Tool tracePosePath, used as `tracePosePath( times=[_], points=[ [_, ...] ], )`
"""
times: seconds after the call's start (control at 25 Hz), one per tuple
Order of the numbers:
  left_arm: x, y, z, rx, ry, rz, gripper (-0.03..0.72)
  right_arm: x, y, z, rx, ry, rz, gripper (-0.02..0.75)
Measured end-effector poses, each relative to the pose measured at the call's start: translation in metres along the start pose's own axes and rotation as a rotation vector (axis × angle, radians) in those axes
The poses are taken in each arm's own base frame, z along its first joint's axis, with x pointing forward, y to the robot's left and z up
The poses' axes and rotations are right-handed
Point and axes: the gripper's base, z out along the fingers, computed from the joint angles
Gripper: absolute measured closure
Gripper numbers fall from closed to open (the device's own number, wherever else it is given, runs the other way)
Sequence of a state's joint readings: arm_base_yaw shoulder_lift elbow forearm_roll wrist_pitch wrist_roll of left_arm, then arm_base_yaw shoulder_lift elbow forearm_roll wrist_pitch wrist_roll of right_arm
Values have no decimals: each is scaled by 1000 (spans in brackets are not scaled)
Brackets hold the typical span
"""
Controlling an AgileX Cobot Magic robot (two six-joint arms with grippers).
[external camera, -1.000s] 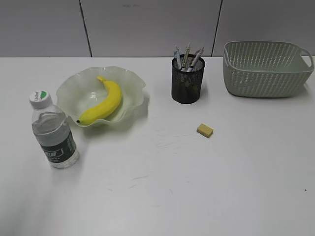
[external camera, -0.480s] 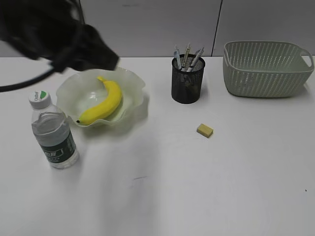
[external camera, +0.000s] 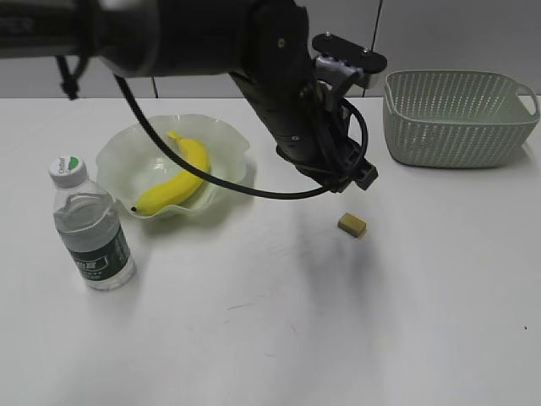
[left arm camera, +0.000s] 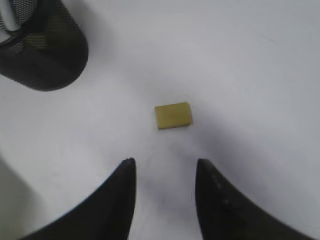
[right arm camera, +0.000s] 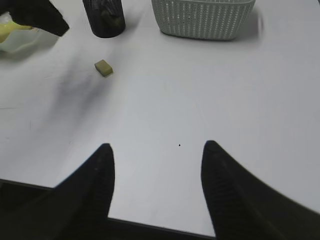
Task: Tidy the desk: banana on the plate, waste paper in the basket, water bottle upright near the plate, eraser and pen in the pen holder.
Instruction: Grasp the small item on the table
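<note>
The small yellow eraser point(external camera: 352, 224) lies flat on the white desk point(external camera: 279, 338). My left gripper point(external camera: 362, 176) hangs just above and behind it. In the left wrist view it point(left arm camera: 165, 162) is open and empty, with the eraser point(left arm camera: 173, 115) ahead of the fingertips. The black mesh pen holder point(left arm camera: 45, 50) stands to the eraser's left; my left arm hides it and the pen in the exterior view. The banana point(external camera: 177, 178) lies in the plate point(external camera: 230, 142). The water bottle point(external camera: 91, 228) stands upright beside the plate. My right gripper point(right arm camera: 158, 145) is open and empty over bare desk. The waste paper is out of view.
The pale-green basket point(external camera: 456, 118) stands at the back right, also in the right wrist view point(right arm camera: 200, 17), with the pen holder point(right arm camera: 104, 17) and eraser point(right arm camera: 103, 67) to its left. My left arm point(external camera: 279, 76) spans from the upper left across the plate's far side.
My left arm has swept in from the upper left, past the plate, to hang over the eraser, and now covers the pen holder. The objects have not moved.
</note>
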State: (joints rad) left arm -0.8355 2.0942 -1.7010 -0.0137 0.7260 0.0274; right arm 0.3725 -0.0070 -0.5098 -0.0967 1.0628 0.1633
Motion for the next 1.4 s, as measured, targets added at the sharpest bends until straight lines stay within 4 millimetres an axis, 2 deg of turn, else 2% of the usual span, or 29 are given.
tracePosePath(
  times=[0.2, 0.56, 0.84, 1.0, 1.12, 1.32, 1.4],
  points=[
    [-9, -6, 34, 6, 11, 10, 289, -1, 0, 0, -2, -8, 1, 300],
    [-9, -11, 89, -18, 30, -43, 275, -1, 0, 0, -4, -11, 3, 374],
    [-2, -7, 111, -60, 58, -63, 274, -1, 0, 0, -4, -12, 3, 378],
    [-1, -9, 113, -44, 58, -85, 274, -1, 0, 0, -4, -13, 3, 378],
    [-1, -11, 115, -34, 60, -94, 324, -1, 0, 0, -4, -13, 3, 378],
    [-2, -13, 112, -30, 65, -98, 515, -1, 0, 0, -4, -14, 3, 379],
    [-4, -13, 109, -29, 63, -98, 527, -1, 0, 0, -5, -14, 4, 381]
  ],
)
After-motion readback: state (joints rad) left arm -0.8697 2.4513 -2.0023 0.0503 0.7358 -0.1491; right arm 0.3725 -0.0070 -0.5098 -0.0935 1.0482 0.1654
